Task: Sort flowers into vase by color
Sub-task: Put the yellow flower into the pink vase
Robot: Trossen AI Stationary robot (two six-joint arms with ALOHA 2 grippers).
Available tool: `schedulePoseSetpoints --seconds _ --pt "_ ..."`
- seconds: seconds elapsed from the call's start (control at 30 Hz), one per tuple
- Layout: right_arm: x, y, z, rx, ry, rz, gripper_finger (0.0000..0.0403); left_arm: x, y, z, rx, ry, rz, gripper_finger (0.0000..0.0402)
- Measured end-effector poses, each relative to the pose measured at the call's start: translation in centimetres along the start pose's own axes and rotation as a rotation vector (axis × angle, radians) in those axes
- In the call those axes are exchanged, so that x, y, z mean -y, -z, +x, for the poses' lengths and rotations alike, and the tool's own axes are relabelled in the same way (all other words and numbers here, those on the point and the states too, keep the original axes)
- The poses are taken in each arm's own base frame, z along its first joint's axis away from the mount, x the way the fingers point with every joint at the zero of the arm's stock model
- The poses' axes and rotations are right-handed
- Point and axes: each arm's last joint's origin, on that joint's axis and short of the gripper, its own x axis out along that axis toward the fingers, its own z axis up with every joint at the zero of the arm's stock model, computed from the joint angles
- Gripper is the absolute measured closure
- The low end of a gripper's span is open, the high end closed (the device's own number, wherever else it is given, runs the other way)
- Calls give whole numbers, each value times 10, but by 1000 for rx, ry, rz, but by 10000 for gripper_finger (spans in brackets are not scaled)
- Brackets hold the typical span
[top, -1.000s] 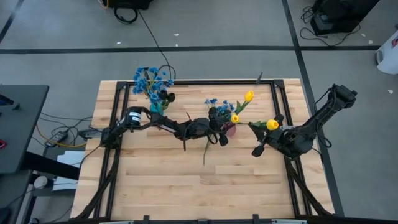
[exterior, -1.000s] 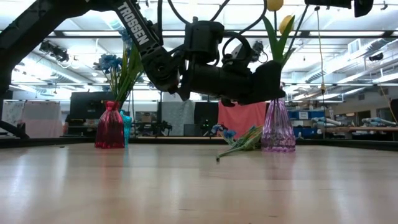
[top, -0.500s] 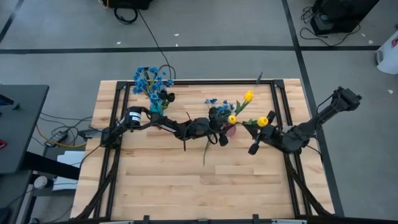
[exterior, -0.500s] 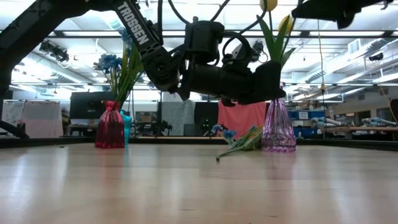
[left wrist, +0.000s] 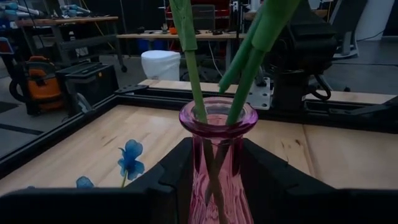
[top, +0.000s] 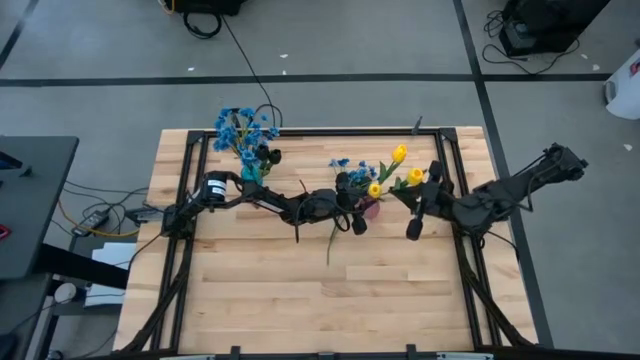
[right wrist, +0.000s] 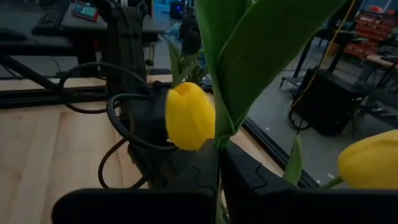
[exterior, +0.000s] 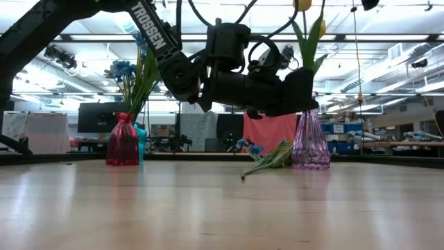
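One yellow tulip (top: 415, 176) on a green stem, carried above the table by the right gripper (top: 421, 192); in the right wrist view the stem and its broad leaf rise straight from between the fingers (right wrist: 249, 180), which are closed tight on it, with a second yellow bloom (right wrist: 189, 116) just beyond. Held tulip sits just beside the pink vase (top: 369, 207), on its right-arm side, not yet in it.

Two yellow tulips (top: 399, 154) already stand in the pink vase (exterior: 309, 142); their stems (left wrist: 194, 74) pass down through its mouth in the left wrist view.

Left gripper (top: 356, 210): level with the pink vase (left wrist: 217, 155), one finger (left wrist: 168, 171) on each side of the glass body, jaws partly apart and bracketing it; actual contact with the glass cannot be told.

Loose stock on the table: blue flowers (exterior: 250, 147) with green stems lying beside the pink vase's foot; a blue blossom (left wrist: 130, 158) shows near the left fingers.

Blue flowers (top: 240, 128), bunched, upright in a small teal vase at the far left of the table (top: 300, 290), a red vase just beside it.
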Motion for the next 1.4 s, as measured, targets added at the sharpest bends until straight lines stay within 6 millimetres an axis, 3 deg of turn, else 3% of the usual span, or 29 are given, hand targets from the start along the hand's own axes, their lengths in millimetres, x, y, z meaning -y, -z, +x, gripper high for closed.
schedulePoseSetpoints --seconds 0.23,0.73,1.17,1.4 --pt "9 3 -4 -54 -3 20 383 0 0 0 -5 -3 -14 279" --pt "28 4 7 -104 -7 41 383 0 -1 0 8 1 -21 279" --pt "19 42 51 -183 -15 38 377 0 -2 0 33 7 -37 279" --pt "17 61 65 -261 7 46 378 0 -6 -1 71 7 -63 279"
